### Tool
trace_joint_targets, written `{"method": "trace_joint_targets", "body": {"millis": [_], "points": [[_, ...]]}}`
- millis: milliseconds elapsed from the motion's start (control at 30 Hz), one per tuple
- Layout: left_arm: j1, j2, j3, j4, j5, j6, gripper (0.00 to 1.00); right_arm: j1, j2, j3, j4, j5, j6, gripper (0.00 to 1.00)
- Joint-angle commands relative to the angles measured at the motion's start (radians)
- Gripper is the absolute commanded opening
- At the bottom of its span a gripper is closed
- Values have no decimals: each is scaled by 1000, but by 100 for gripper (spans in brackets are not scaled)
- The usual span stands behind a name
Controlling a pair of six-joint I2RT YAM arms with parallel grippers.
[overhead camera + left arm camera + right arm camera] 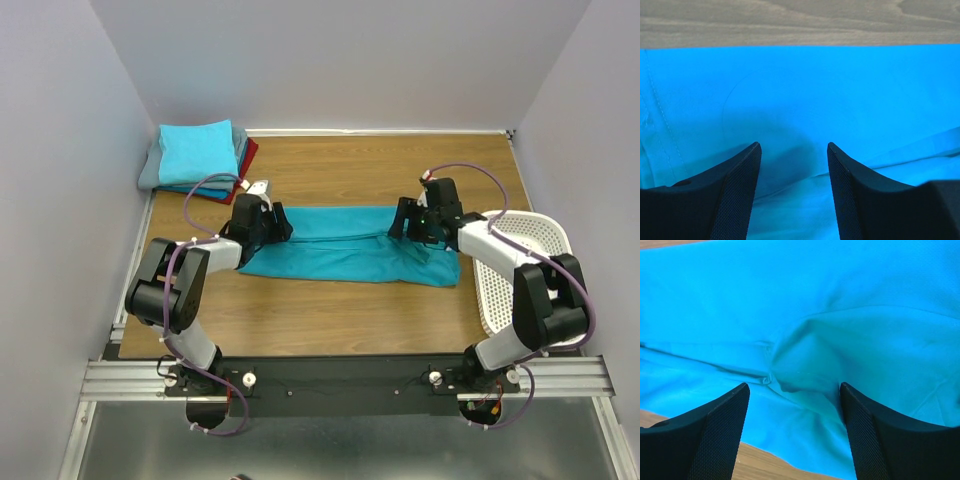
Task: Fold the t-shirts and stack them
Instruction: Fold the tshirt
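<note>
Teal t-shirt: lies mid-tabletop as a long band running left to right, with a crease along its length.
Left hand: over the shirt's left end, fingers apart, gripping nothing; flat cloth lies beneath the gap.
Right hand: over the shirt's right end, fingers spread wide around a raised fold, not clamped on it.
Folded t-shirts: stacked in the far left corner, light turquoise on top.
Basket: white, at the right edge.
Tabletop: wood.
</note>
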Motion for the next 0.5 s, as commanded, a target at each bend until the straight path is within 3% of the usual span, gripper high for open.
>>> {"method": "trace_joint_targets", "body": {"millis": [0,467], "points": [[-1,-35,-40,40,-22,17,63,14,-17,-60,-1,-43,18,79],[-4,-141,-40,-1,-25,10,63,49,-83,-57,-38,-32,20,81]]}}
